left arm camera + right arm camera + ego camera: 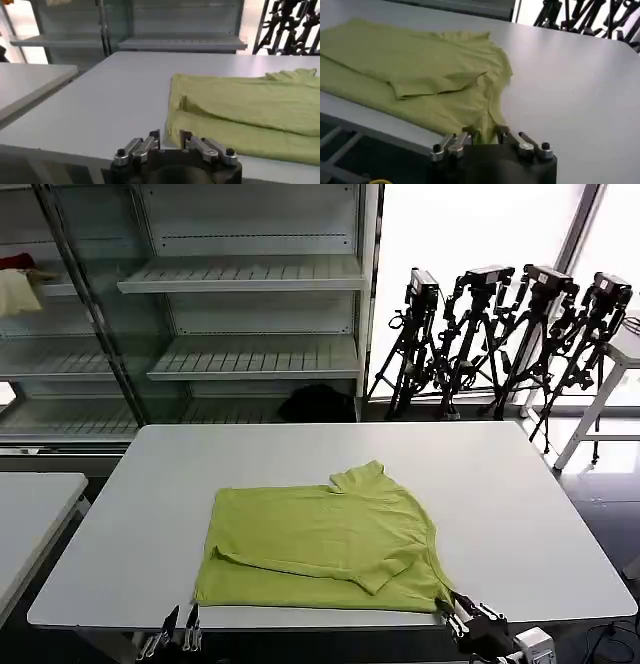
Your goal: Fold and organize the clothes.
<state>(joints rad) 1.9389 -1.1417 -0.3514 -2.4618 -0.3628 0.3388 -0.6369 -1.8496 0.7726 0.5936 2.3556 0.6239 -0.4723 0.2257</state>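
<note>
A: Grippers, status?

B: Right gripper (447, 608) sits at the table's (520, 514) near edge, at the T-shirt's (320, 544) near right corner. In the right wrist view the fingers (501, 132) stand apart w/ a bit of green hem between them; whether they actually clamp it, cannot tell. Left gripper (182, 627) is just off the near edge, beside the shirt's near left corner. Its fingers (154, 135) are fully open, nothing between them; cloth edge lies just beyond the tips.

A: Containers?

B: Shelving unit (250, 284) behind the table; a cream-and-red cloth bundle (20, 284) on an upper left shelf.

A: Condition of the garment?

B: Lime yellow-green, thin fabric, lying flat at table centre toward the near edge. Partly folded: one layer doubled over, a sleeve turned across the front, ribbed collar toward the far right. Light wrinkles near the right corner.
</note>
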